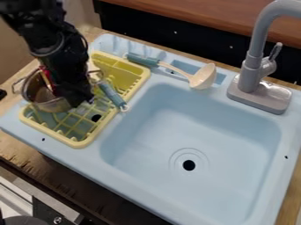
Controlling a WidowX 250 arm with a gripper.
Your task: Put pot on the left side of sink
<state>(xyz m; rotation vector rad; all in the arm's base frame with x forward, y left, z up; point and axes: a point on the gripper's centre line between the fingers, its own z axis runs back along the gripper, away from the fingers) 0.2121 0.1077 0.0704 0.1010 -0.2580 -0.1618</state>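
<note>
And there we were at the yellow rack (75, 143): the metal pot (54, 105) was over the rack's left part, the end effector (81, 97) right at the pot's near side. Apart, or clamped on it? We couldn't tell! A blue-handled utensil (111, 94) lay along the rack's right edge, a ladle (202, 78) farther right of the rack. We judged this the placing step, the rack sitting on the sink's left side. Next, we needed the pot steadied level there, then a clean release and lift.
</note>
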